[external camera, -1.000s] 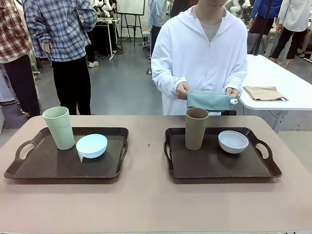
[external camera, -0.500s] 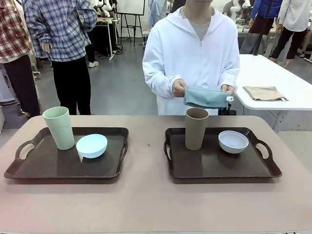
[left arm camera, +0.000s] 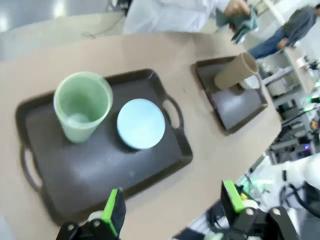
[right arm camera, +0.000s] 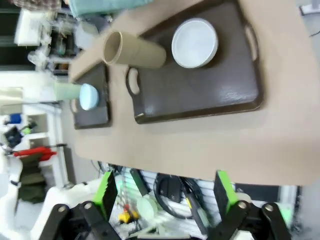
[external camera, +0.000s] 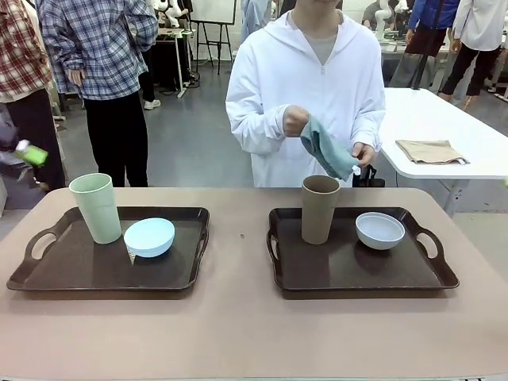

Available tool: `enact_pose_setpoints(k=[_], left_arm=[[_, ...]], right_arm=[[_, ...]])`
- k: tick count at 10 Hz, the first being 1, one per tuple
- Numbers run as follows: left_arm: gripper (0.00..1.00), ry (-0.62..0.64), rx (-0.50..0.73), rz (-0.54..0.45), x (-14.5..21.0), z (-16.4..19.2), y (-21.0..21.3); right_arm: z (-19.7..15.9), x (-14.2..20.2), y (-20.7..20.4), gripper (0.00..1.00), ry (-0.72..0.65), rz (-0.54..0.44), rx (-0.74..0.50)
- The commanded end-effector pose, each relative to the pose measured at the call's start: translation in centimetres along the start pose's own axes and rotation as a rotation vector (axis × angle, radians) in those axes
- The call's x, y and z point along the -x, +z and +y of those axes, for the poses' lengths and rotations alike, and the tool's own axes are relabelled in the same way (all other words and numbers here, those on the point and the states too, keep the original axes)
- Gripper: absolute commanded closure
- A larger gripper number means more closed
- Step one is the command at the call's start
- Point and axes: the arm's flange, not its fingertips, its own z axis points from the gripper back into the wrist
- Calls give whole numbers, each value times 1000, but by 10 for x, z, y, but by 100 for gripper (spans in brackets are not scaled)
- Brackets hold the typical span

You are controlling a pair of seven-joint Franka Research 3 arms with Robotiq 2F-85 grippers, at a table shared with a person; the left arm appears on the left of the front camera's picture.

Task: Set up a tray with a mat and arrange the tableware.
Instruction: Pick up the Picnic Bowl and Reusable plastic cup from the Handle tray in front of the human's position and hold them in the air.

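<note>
Two dark brown trays lie on the table. The left tray (external camera: pixel 79 266) holds a pale green cup (external camera: pixel 95 206) and a light blue bowl (external camera: pixel 149 236). On the right tray (external camera: pixel 357 266) stand a brown cup (external camera: pixel 320 208) and a white bowl (external camera: pixel 379 230). Across the table a person holds a teal mat (external camera: pixel 327 149) in both hands above the brown cup. My left gripper (left arm camera: pixel 172 205) hovers open high over the left tray's near edge (left arm camera: pixel 100 175). My right gripper (right arm camera: pixel 165 192) is open, high above the table's front edge, short of the right tray (right arm camera: pixel 200 95).
A folded beige cloth (external camera: pixel 431 151) lies on a white table at the back right. Other people stand behind at the far left. Bare tabletop (external camera: pixel 238 333) runs between the trays and along the front edge.
The person has raised one hand, so the teal mat now hangs slanted instead of stretched level. A blurred green pad has come in at the front view's left edge.
</note>
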Motion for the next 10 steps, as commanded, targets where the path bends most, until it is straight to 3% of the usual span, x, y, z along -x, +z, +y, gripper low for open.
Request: enact_pose_setpoints(k=[1, 3, 5, 8, 10], left_arm=[[0, -122, -44, 19, -52, -33, -25], [0, -310, -72, 133, -78, -79, -72], [0, -439, -188, 218, -93, -112, -138], [0, -561, -285, 228, -94, -135, -210], [0, -555, -227, 246, -86, -132, -205]], right_arm=[[25, -37, -22, 0, -37, 24, 119], [34, -59, -62, 0, -66, 47, 234], [32, -76, -112, 0, -84, 48, 429], [30, -92, -152, 0, -28, 55, 509], [25, -84, -148, 0, -37, 57, 487]])
